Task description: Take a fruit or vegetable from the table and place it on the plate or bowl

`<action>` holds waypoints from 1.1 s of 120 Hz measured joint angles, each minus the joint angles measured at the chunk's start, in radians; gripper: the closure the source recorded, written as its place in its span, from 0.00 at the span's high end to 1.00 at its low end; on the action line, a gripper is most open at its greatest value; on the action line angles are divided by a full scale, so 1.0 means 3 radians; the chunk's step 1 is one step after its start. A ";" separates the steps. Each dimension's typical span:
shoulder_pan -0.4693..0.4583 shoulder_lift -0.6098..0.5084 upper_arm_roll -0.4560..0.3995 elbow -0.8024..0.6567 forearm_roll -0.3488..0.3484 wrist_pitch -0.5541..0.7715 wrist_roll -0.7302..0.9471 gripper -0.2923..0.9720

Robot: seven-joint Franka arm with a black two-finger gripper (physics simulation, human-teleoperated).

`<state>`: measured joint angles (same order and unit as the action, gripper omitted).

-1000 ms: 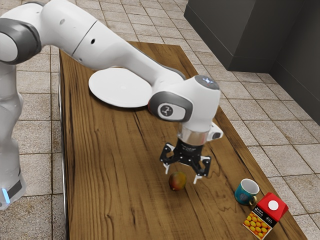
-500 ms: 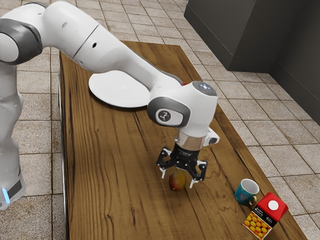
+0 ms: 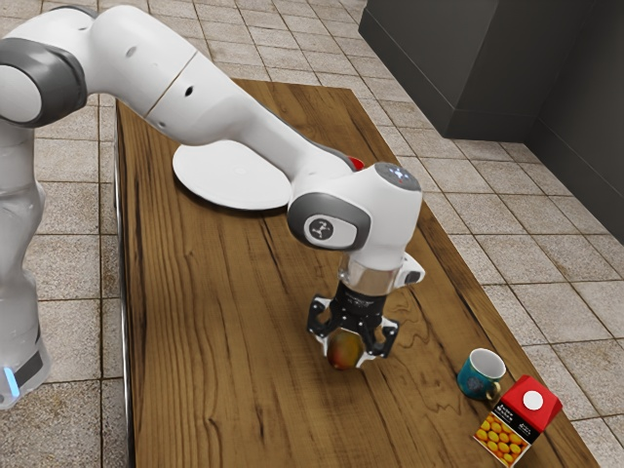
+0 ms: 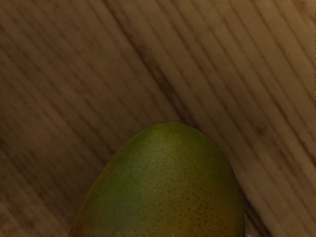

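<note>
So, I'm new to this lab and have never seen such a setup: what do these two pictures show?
This is a simulated white robot arm with a black gripper. One picture looks on from the side; the other comes from a camera on the arm's hand. On the wooden table are a white plate, a blue mug, a juice carton and a mango (the hand camera's green shape). The gripper is down around the mango, which rests on the table; whether it grips it yet, I cannot tell.

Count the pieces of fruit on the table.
1 sure: a mango under the claw. A red sliver behind the arm may be another, mostly hidden.
</note>
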<state>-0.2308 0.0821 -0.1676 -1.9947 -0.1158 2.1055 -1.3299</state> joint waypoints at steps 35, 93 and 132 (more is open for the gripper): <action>-0.0009 -0.0232 0.0023 0.0008 0.0011 -0.0078 0.0060 0.39; -0.0727 -0.0273 0.1156 0.0790 0.0042 -0.0689 0.0218 0.39; 0.0524 0.0064 0.1639 0.1431 0.0039 -0.1106 0.0320 0.39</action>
<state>-0.0735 0.1013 0.3242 -1.5655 -0.1042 1.7739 -1.2338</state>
